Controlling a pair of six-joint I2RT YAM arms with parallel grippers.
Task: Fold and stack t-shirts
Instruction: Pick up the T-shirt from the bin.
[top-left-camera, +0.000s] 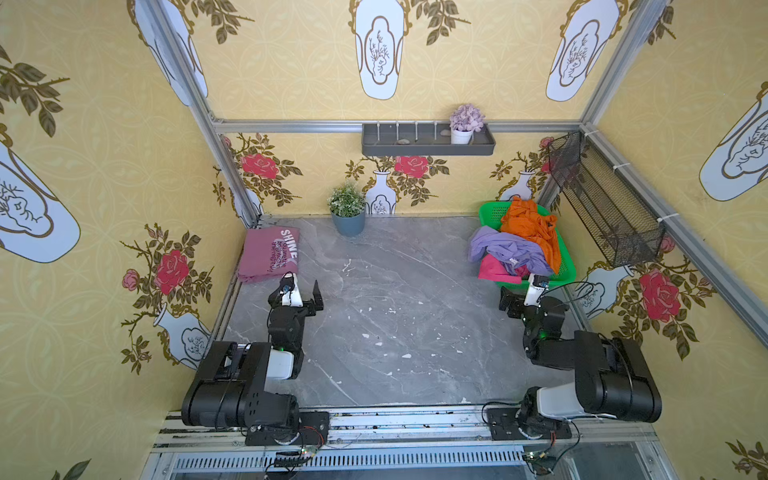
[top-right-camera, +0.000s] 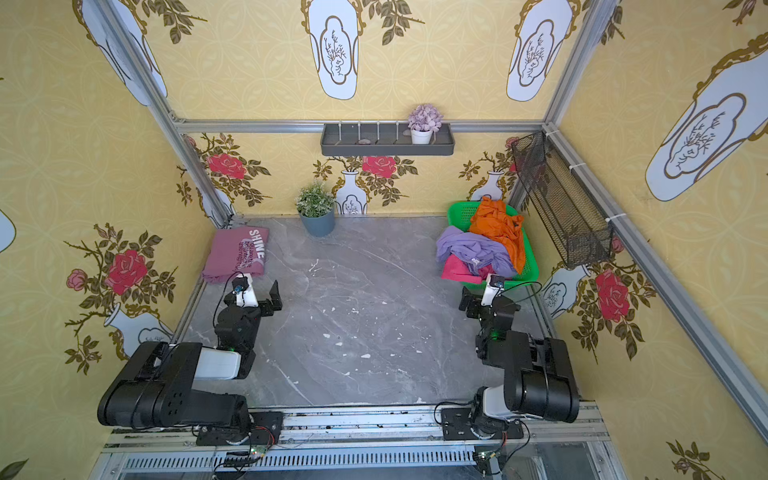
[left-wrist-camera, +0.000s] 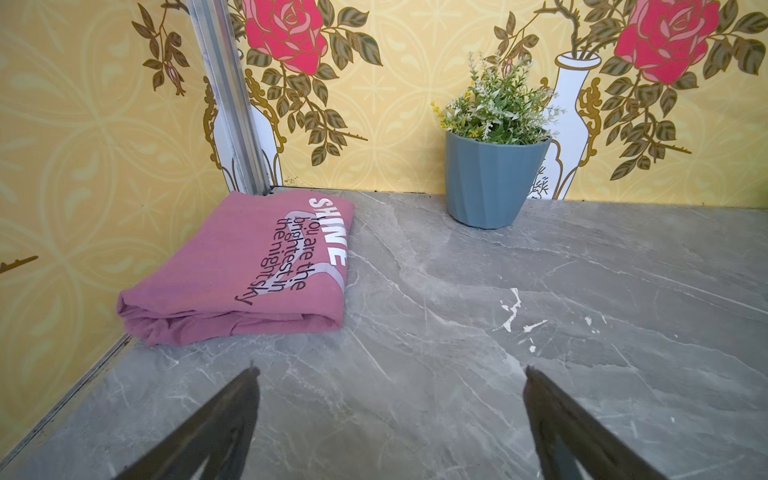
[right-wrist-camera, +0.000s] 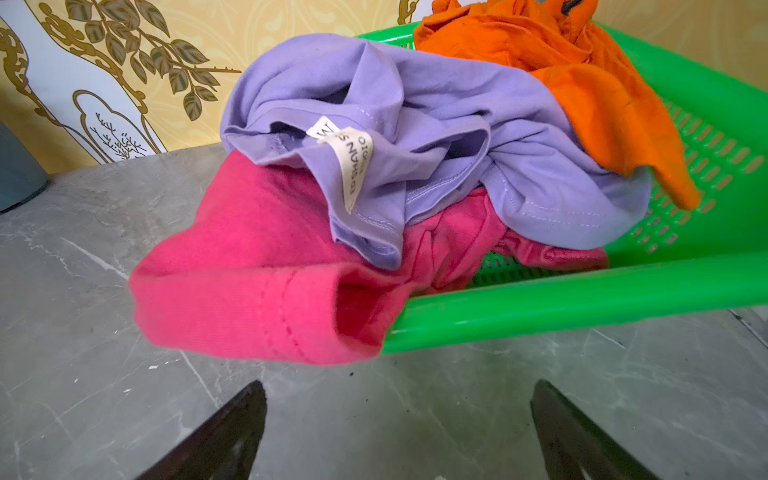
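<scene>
Mauve t-shirt (left-wrist-camera: 237, 270) folded, "SHINE" print up, well apart from green basket (right-wrist-camera: 582, 299), at opposite table side. Lavender t-shirt (right-wrist-camera: 415, 137), orange t-shirt (right-wrist-camera: 582, 83), magenta t-shirt (right-wrist-camera: 257, 291) crumpled in basket, magenta spilling over rim. Lavender print hidden in folds; orange cut off in right wrist view. Right gripper (right-wrist-camera: 399, 432) just beside basket, jaws wide, empty. Left gripper (left-wrist-camera: 390, 424) well apart from basket, wide, empty.

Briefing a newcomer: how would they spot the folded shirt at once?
On the grey table, find the far corner away from the green basket. The mauve t-shirt lies folded flat there, white SHINE showing; the other shirts sit crumpled in that basket.
</scene>
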